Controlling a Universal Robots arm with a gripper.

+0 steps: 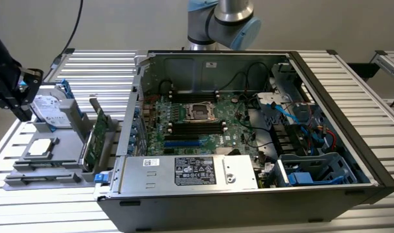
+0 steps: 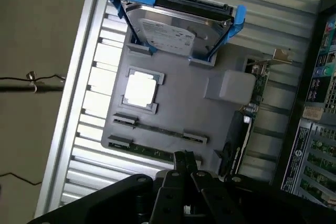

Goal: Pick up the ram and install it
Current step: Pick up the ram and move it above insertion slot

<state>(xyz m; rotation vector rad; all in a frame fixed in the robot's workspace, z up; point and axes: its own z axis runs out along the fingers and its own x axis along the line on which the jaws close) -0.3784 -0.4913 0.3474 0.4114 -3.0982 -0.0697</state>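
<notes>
The ram [image 2: 149, 151] is a thin green stick lying in a holder along one edge of the grey fixture tray [image 2: 184, 108]. My gripper [image 2: 184, 157] hovers above that edge, its two black fingers pressed together with nothing between them. In the exterior view the gripper [image 1: 22, 115] hangs at the far left, above the tray [image 1: 61, 141] and beside the hard drive. The open computer case [image 1: 139, 97] stands to the exterior view's right, with long black memory slots [image 1: 197, 127] on its motherboard.
On the tray stand a hard drive in a blue caddy [image 2: 173, 32], a square processor chip [image 2: 140, 88] and an upright green expansion card [image 1: 96, 136]. Everything rests on a slatted metal table [image 1: 48, 213]. Cables run along the table's outer edge [image 2: 31, 80].
</notes>
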